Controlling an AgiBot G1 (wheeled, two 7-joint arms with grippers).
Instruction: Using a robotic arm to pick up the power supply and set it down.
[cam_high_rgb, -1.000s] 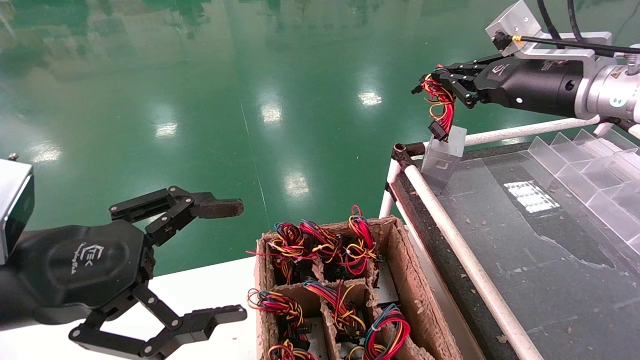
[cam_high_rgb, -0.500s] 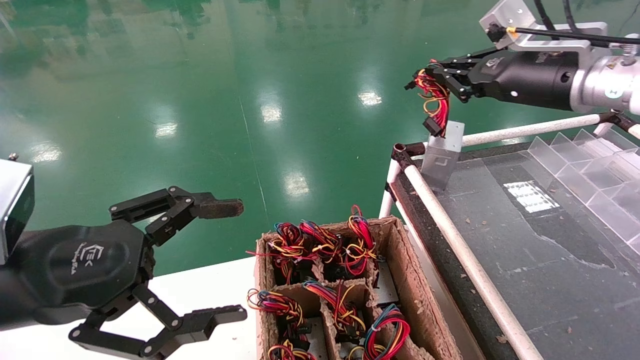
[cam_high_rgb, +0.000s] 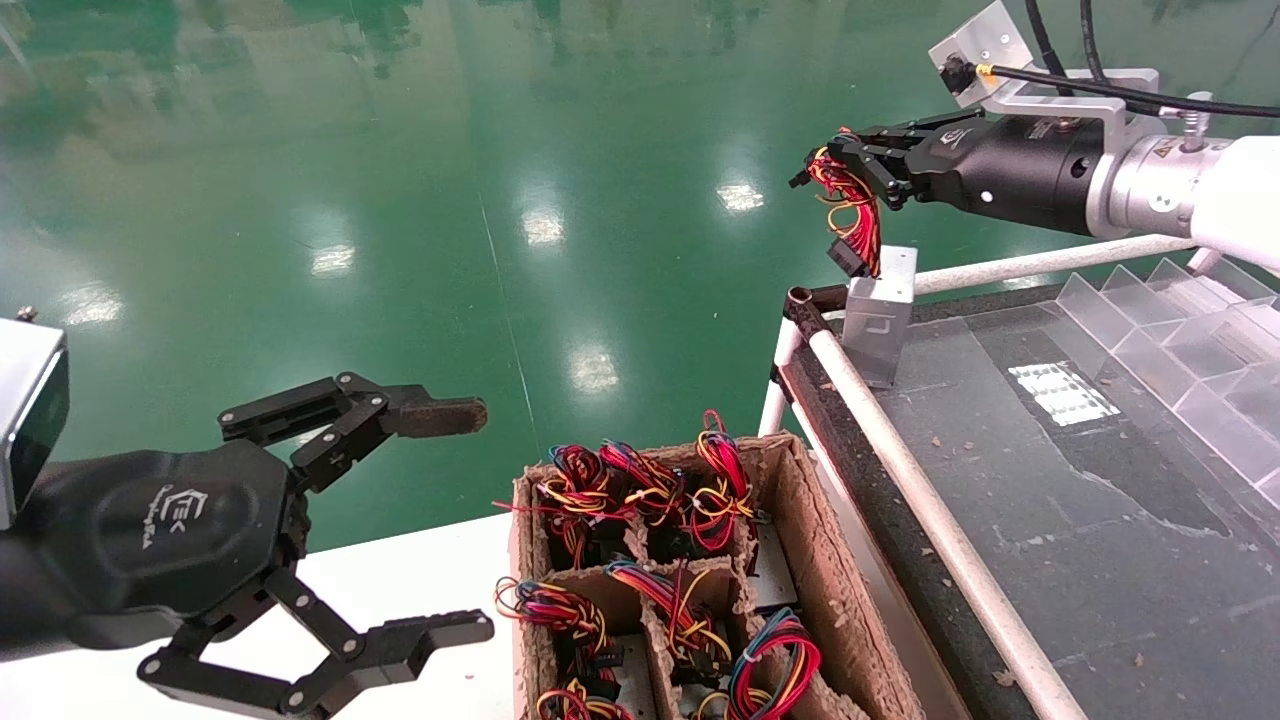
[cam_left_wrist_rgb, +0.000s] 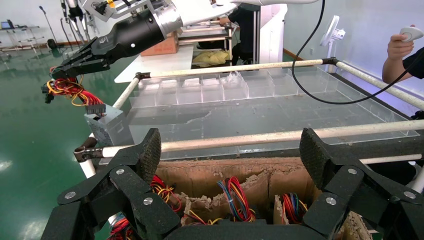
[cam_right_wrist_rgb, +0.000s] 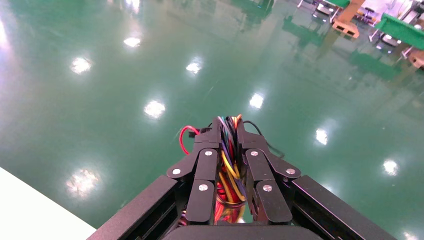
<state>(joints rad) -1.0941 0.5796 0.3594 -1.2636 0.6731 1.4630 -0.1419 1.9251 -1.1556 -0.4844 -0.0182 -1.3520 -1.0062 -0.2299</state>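
Bright overhead lamps throw white glare spots across the glossy green floor (cam_high_rgb: 400, 200). Near the floor's far edge, reflections smear softly. One lamp patch gleams on the dark tray surface (cam_high_rgb: 1060, 392).

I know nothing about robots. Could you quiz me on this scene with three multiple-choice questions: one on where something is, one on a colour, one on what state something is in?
1. Where is the metal box of the power supply?
A. inside the cardboard box
B. at the corner of the dark table, by the white rail
C. on the green floor

2. What colour is the floor?
A. green
B. grey
C. brown

3. What are the two grippers doing?
A. both open
B. right shut on the wire bundle, left open
C. left shut on wires, right open

Answers:
1 B: the silver box sits at the corner of the dark table, beside the white rail.
2 A: the glossy floor is green in every view.
3 B: the right gripper pinches the wire bundle; the left gripper is spread wide and holds nothing.
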